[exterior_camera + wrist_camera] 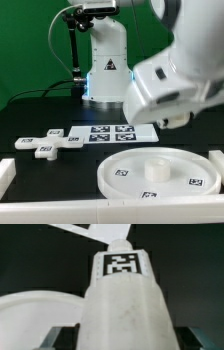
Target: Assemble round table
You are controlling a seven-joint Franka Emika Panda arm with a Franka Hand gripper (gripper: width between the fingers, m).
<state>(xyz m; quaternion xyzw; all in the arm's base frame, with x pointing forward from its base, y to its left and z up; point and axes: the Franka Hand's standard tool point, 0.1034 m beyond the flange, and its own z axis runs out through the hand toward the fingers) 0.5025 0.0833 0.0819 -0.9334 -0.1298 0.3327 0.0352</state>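
In the wrist view my gripper (127, 339) is shut on the white cylinder leg (125, 303). One finger (55, 339) presses each side of it. The leg carries a black-and-white tag (122, 263) near its far end. Beyond the leg lie a corner of the white marker board and part of the round disc's rim (35, 308). In the exterior view the rimmed round disc (160, 172) lies flat at the front right, with a raised hub (153, 170) at its centre. The cross-shaped piece (48, 141) lies at the left. The blurred arm (170, 85) hangs above the disc; its gripper's underside and the leg show just below the arm.
The marker board (112, 132) lies on the table behind the disc. White rails run along the front edge (60, 210) and stand at the left (5, 175) and right (217, 165). The robot base (105, 65) stands at the back.
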